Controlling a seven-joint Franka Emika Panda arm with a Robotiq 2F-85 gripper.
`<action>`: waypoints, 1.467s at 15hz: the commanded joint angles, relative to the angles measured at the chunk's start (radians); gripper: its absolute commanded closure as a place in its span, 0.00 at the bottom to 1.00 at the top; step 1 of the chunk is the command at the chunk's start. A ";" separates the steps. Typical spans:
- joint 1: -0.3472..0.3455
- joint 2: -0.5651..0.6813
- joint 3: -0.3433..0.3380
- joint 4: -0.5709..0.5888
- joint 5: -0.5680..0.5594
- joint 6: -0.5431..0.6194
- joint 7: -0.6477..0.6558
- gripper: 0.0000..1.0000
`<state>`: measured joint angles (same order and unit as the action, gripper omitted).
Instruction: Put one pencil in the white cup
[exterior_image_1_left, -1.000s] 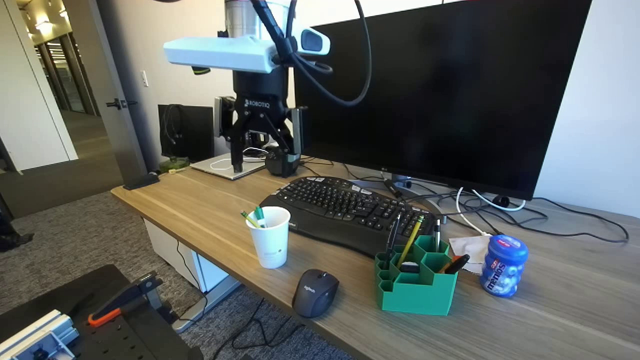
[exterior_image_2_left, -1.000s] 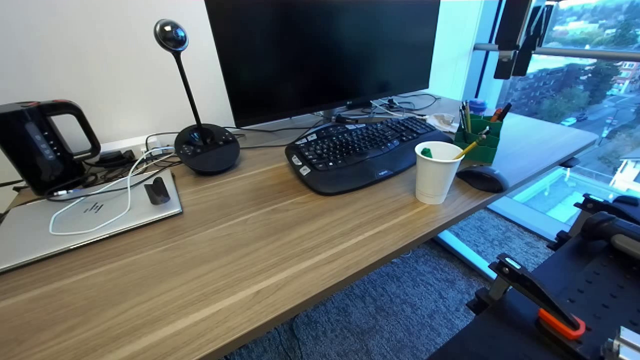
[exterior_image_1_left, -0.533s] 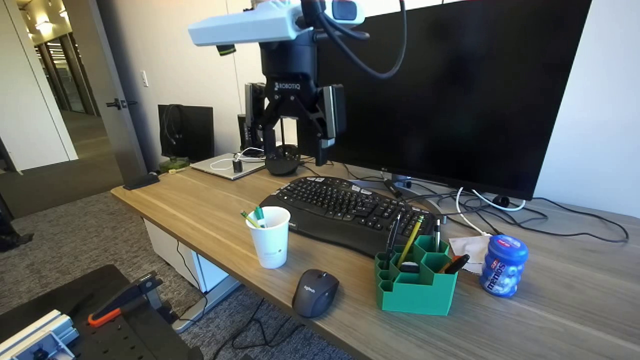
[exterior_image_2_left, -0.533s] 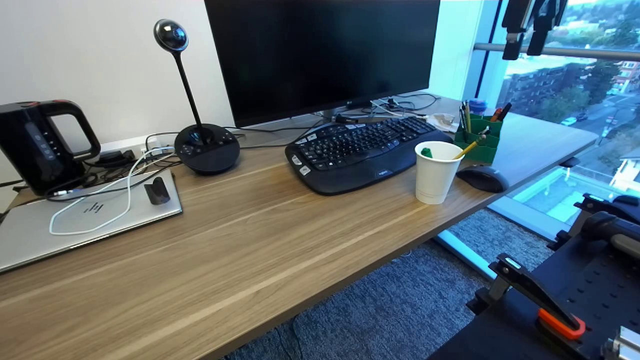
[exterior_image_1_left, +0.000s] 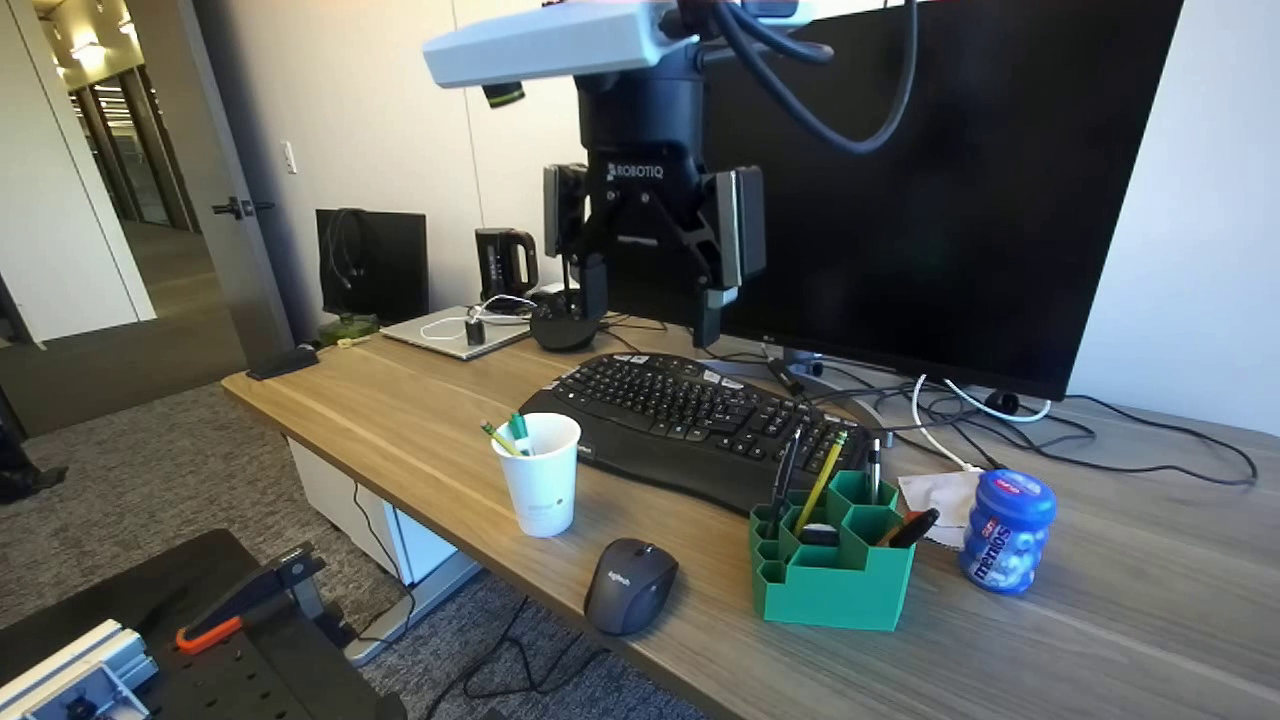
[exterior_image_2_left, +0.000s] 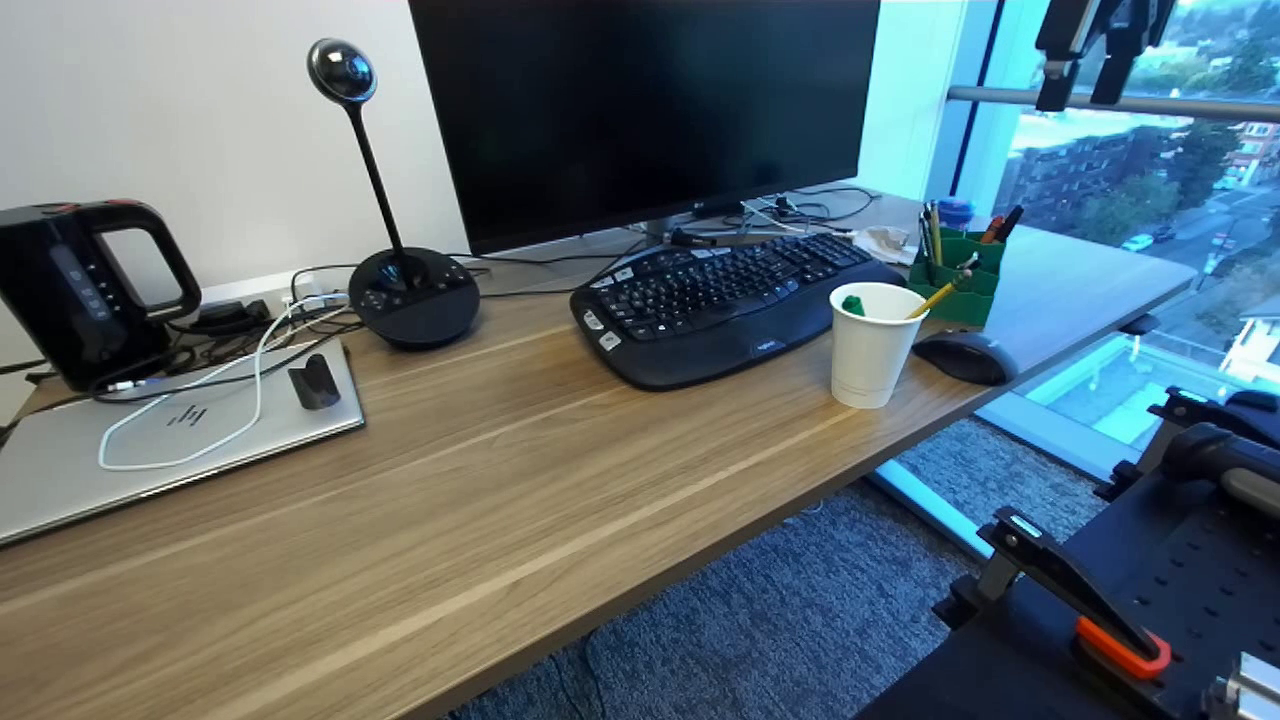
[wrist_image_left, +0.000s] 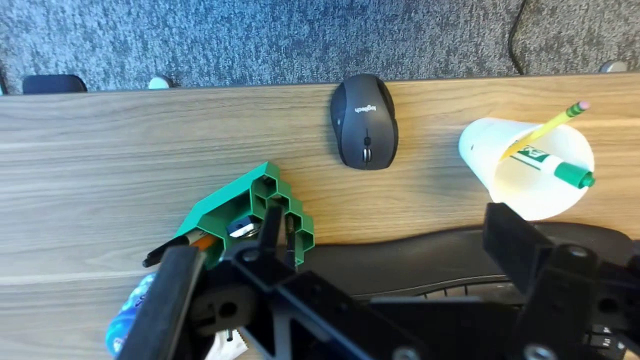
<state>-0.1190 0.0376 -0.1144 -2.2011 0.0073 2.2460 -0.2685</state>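
The white cup (exterior_image_1_left: 540, 490) stands upright on the desk in both exterior views (exterior_image_2_left: 868, 350) and at right in the wrist view (wrist_image_left: 482, 145). A yellow pencil (wrist_image_left: 545, 127) and a green-capped marker (wrist_image_left: 570, 172) lean inside it. Another yellow pencil (exterior_image_1_left: 822, 482) stands in the green desk organiser (exterior_image_1_left: 835, 598) among pens; in the wrist view that pencil is hidden behind the gripper. My gripper (exterior_image_1_left: 650, 310) is open and empty, high above the keyboard. In the wrist view its fingers (wrist_image_left: 387, 217) are wide apart, the left one overlapping the organiser, the right one beside the cup.
A mouse (exterior_image_1_left: 630, 587) lies between cup and organiser near the desk edge. The keyboard (exterior_image_1_left: 690, 420) and monitor (exterior_image_1_left: 870, 190) stand behind. A blue-and-white container (exterior_image_1_left: 1010, 535) is beside the organiser. A speakerphone camera stand (exterior_image_2_left: 415, 300), laptop (exterior_image_2_left: 190, 440) and kettle (exterior_image_2_left: 80, 290) are farther along.
My open gripper has moved right in both exterior views, and it is higher than one second ago. The cup, its contents and the organiser have not moved.
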 joint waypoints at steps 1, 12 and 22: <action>-0.021 0.034 -0.016 0.032 0.020 0.025 -0.014 0.00; -0.051 0.075 -0.033 0.054 0.019 0.030 0.000 0.00; -0.051 0.075 -0.033 0.056 0.019 0.030 0.000 0.00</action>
<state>-0.1667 0.1134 -0.1508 -2.1468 0.0270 2.2795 -0.2695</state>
